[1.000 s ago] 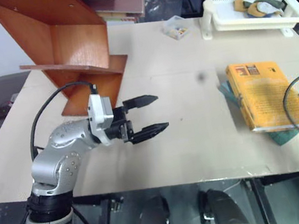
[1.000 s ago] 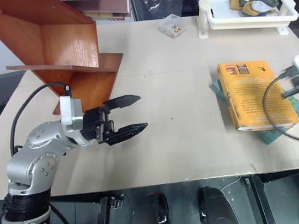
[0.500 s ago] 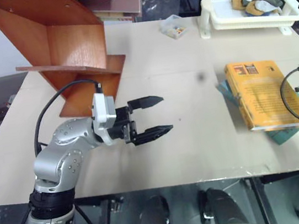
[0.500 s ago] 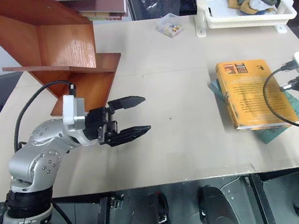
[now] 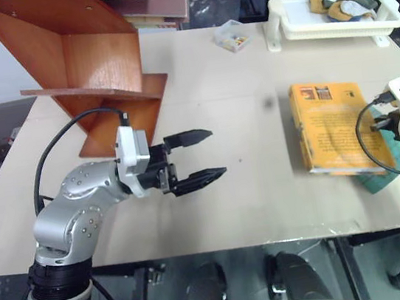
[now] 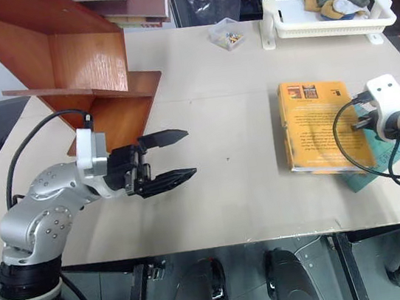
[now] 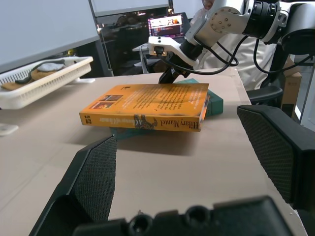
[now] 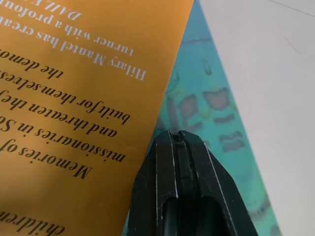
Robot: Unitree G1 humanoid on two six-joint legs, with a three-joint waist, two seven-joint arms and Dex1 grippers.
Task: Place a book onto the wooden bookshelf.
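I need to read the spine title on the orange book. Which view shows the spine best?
The left wrist view: the book's spine faces it side-on. The eye views show mainly its cover from above; the right wrist view shows cover text close up.

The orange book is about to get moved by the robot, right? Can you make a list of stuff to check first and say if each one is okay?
1. The book lies on a teal book, its spine side jutting out over the table: ok.
2. The right gripper is at the book's outer edge, fingers shut: ok for pushing, not ok for grabbing.
3. Whether its tips touch the book: cannot tell.
4. The left gripper is open, pointing toward the book, apart from it: ok.
5. The bare table between the left gripper and the book: ok.
6. The wooden bookshelf has free space on its panels: ok.
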